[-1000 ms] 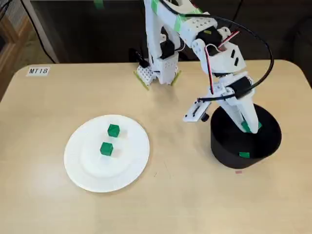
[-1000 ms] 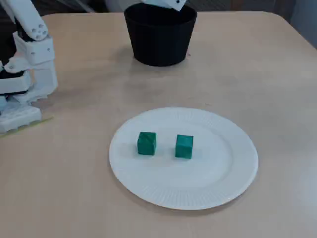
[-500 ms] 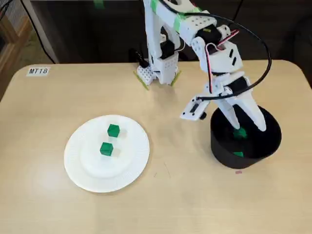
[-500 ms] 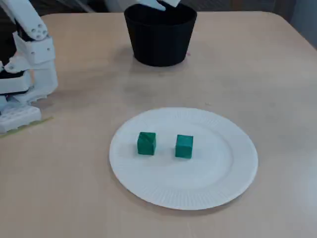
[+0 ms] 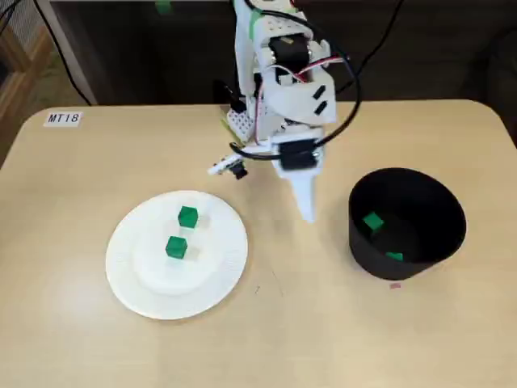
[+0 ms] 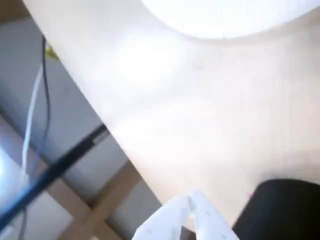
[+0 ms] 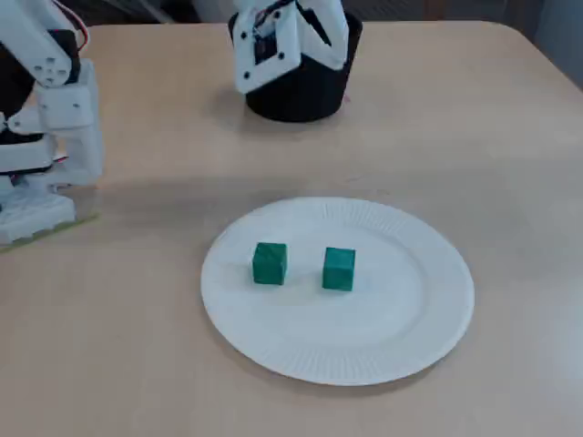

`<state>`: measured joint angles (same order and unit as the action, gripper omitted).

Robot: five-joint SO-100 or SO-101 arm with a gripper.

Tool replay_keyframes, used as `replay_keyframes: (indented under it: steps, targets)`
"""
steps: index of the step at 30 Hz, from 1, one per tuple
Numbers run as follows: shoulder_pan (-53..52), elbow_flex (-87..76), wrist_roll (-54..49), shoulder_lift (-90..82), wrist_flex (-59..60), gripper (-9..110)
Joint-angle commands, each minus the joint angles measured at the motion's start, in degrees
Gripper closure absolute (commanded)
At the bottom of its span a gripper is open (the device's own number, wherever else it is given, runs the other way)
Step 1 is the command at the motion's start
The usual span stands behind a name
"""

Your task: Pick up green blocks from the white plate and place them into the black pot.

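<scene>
Fixed view: my arm [image 5: 287, 73] leans out from the far edge, gripper [image 5: 308, 212] pointing down, fingers [image 6: 207, 222] pressed together, empty, between white plate [image 5: 137, 283] (left, two green blocks [image 5: 187, 216] on it) and black pot [image 5: 367, 259] (right, two green cubes [image 5: 372, 221] inside). Tan table [image 5: 81, 178], MT18 label [image 5: 63, 118] far left.

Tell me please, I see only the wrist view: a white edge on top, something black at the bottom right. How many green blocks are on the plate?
Observer: Two green blocks lie apart on the white plate.
Operator: Is any block in the pot?
Observer: Yes, another green block shows inside the black pot.
Operator: Where is the gripper?
Observer: The gripper is shut and empty, above the table between plate and pot.
</scene>
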<state>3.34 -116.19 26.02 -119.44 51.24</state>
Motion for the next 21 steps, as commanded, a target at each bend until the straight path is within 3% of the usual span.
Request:
replay_keyframes:
  steps: [1,12,21]
  targets:
    - [-6.8,0.7,6.6,-1.7,1.9,104]
    - [-22.7,-1.1,33.7,-1.4,17.8,104]
    - [-30.0,-1.9,40.2,1.4,16.2,104]
